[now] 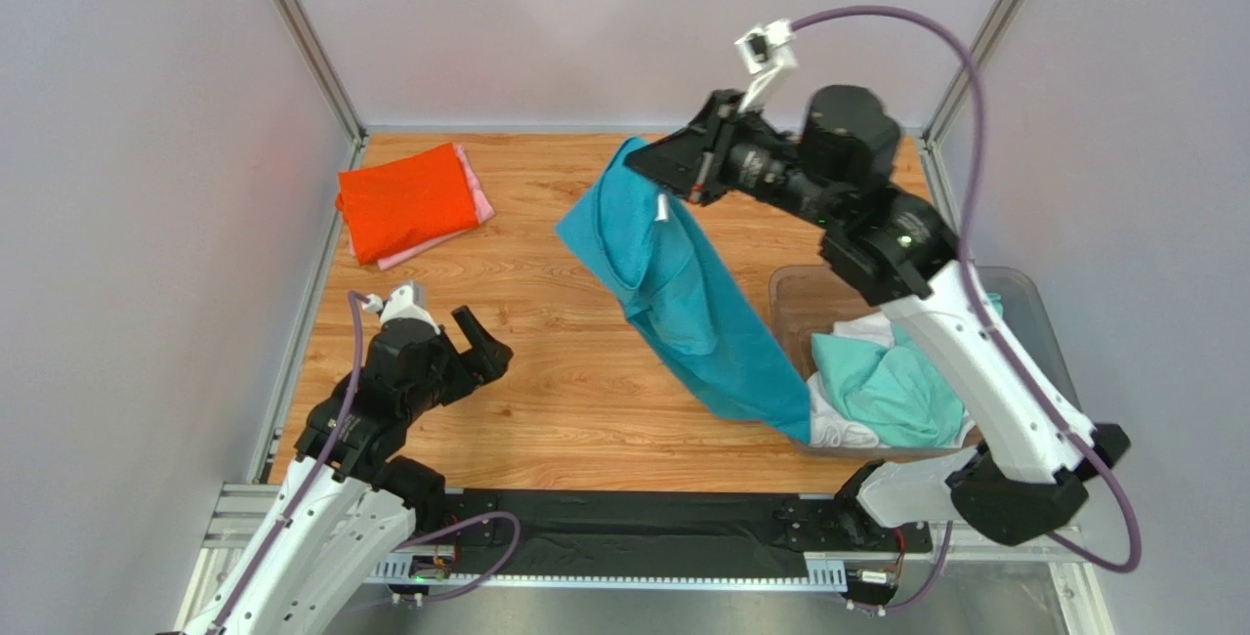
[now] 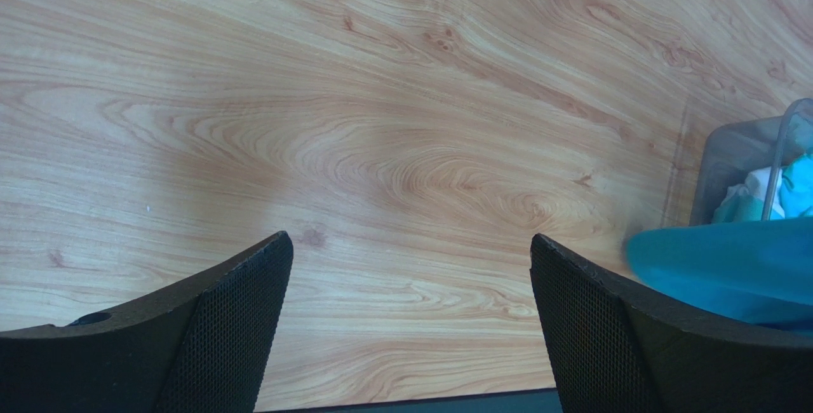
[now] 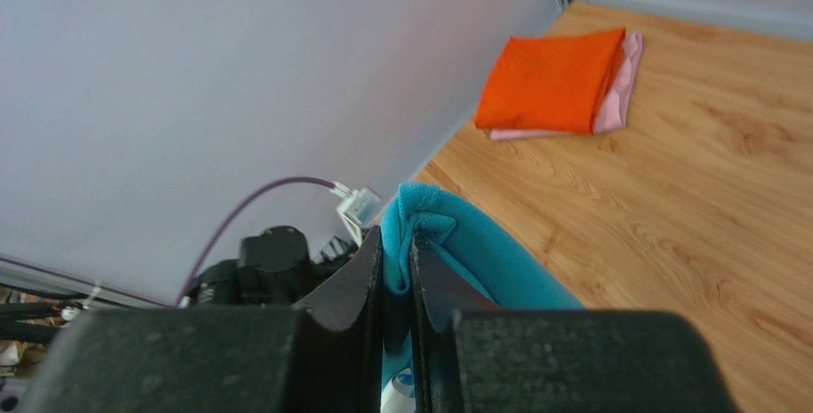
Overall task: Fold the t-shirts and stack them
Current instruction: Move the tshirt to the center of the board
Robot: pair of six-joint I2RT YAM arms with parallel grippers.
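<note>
Right pincer [image 1: 678, 171] is clamped narrow on an edge of the teal t-shirt [image 1: 690, 306] and raised high. The cloth hangs in a twisted drape, tail end down by the clear bin [image 1: 788, 316], seemingly touching its left wall. Left pincer [image 1: 452, 330] is wide, holding nothing, low over bare desk [image 1: 558, 371]. Orange-red shirt [image 1: 404, 200] lies folded on the pink shirt [image 1: 473, 184], far-left corner.

Judgement: draw the tail free of the bin, let the left pincer take a 2nd corner, and spread the shirt flat before folding. Risk: snagging the mint-green shirt [image 1: 895, 379].
</note>
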